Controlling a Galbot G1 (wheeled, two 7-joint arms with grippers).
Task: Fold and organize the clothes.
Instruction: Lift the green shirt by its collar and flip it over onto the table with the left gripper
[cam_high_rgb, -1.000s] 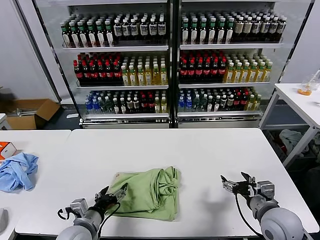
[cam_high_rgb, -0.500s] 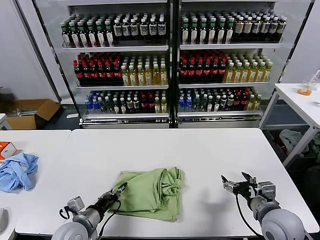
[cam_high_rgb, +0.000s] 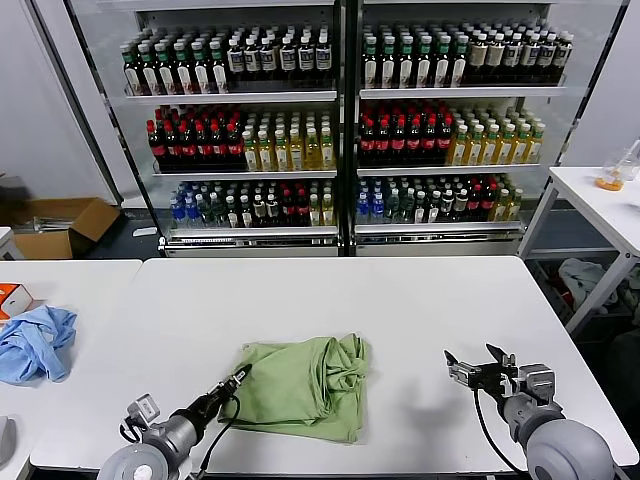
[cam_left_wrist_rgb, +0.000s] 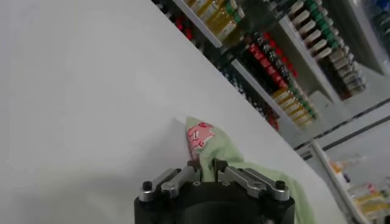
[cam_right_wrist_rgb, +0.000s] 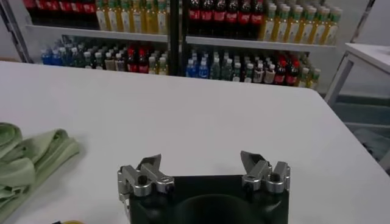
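Note:
The light green polo shirt (cam_high_rgb: 305, 385) lies bunched on the white table (cam_high_rgb: 400, 310), near its front edge. My left gripper (cam_high_rgb: 240, 377) sits at the shirt's left edge by the far corner, its fingers (cam_left_wrist_rgb: 194, 167) shut on a fold of the green fabric (cam_left_wrist_rgb: 231, 157). A corner with the red-and-white print (cam_left_wrist_rgb: 198, 134) sticks out just past the fingertips. Off to the right, apart from the shirt, my right gripper (cam_high_rgb: 470, 368) hovers open over bare table. In the right wrist view its fingers (cam_right_wrist_rgb: 149, 163) hold nothing, and the shirt's edge (cam_right_wrist_rgb: 30, 159) lies to one side.
A light blue cloth garment (cam_high_rgb: 35, 340) and an orange box (cam_high_rgb: 12, 298) lie on a second table at the far left. Glass-fronted coolers full of bottles (cam_high_rgb: 340, 120) stand behind the table. Another white table (cam_high_rgb: 605, 205) stands at the right.
My left gripper has closed from wide open onto the shirt's left edge by the far corner and slid slightly right. The shirt has shifted a little. The right arm has barely moved.

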